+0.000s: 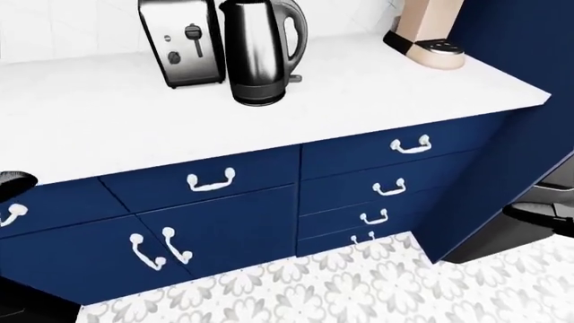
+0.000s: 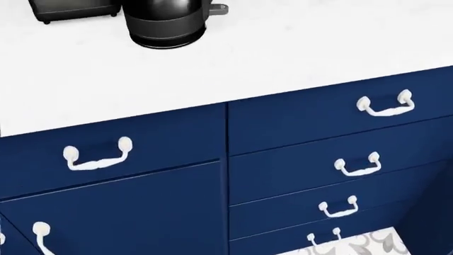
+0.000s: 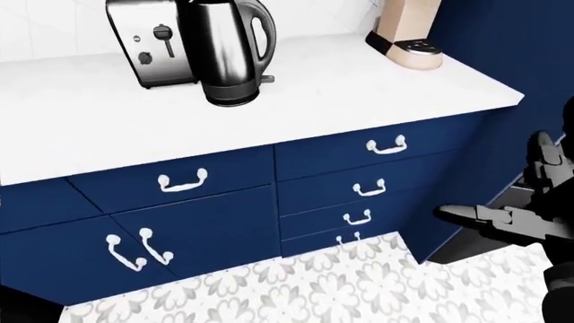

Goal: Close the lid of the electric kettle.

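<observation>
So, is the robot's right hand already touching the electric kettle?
No, the right hand hangs low at the right-eye view's right edge, far from the electric kettle on the counter.

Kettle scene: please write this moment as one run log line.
kettle: on counter, right of toaster | lid: out of view | right hand: open, low, far from kettle | left hand: just in view at left-eye view's left edge

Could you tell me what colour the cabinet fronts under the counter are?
Dark blue cabinet fronts, clearest in the left-eye view.
</observation>
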